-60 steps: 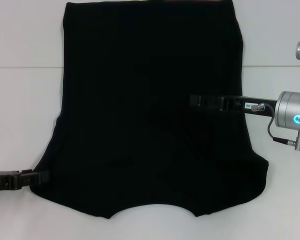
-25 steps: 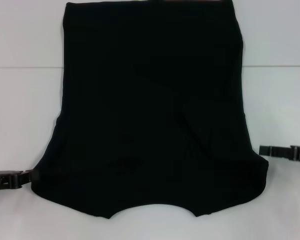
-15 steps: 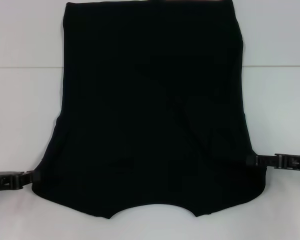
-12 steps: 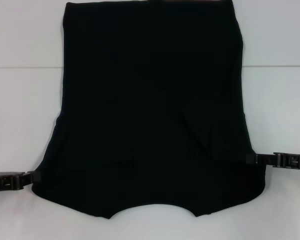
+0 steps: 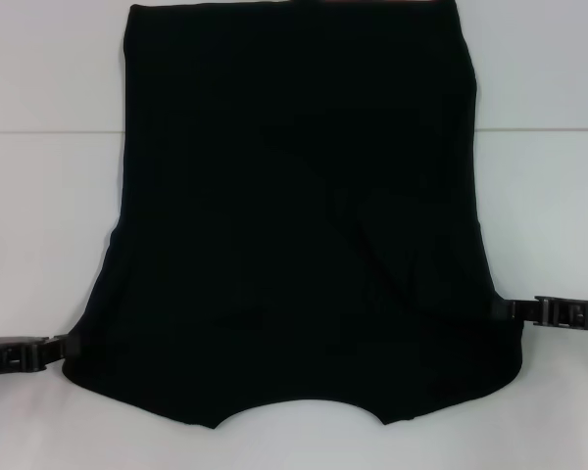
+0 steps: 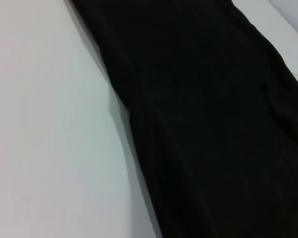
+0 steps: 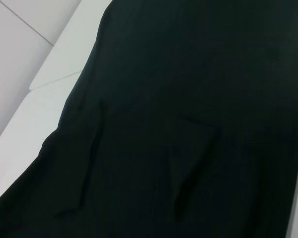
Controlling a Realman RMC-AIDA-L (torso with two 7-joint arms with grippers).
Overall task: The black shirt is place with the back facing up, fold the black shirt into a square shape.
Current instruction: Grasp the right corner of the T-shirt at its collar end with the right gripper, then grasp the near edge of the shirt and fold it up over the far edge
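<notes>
Since a couple of seconds back, the right gripper (image 5: 502, 309) has pulled off the middle of the black shirt (image 5: 294, 215) and come down to its right edge near the sleeve fold, where its black tip now meets the cloth. Over the last half second it has hardly shifted. On the other side, the left gripper (image 5: 71, 345) sits where it was all along, its tip against the lower left corner of the shirt.

Both tools are black against black fabric, so from the head view I cannot tell whether either one's fingers are spread, pressed together or pinching the cloth. Neither wrist view shows that arm's own fingers.

Spread flat on the white table (image 5: 49, 225), the shirt takes up most of the middle of the scene. Its curved neckline lies on the near edge, closest to the robot, and the hem is at the far end. Both sleeves look tucked in over the body, so the outline widens toward the near end and narrows farther away. A faint diagonal crease runs across the right half. From the left wrist view the shirt (image 6: 203, 119) is a dark band beside bare table, and the right wrist view (image 7: 188, 124) shows folds and overlapping flaps in the cloth.
</notes>
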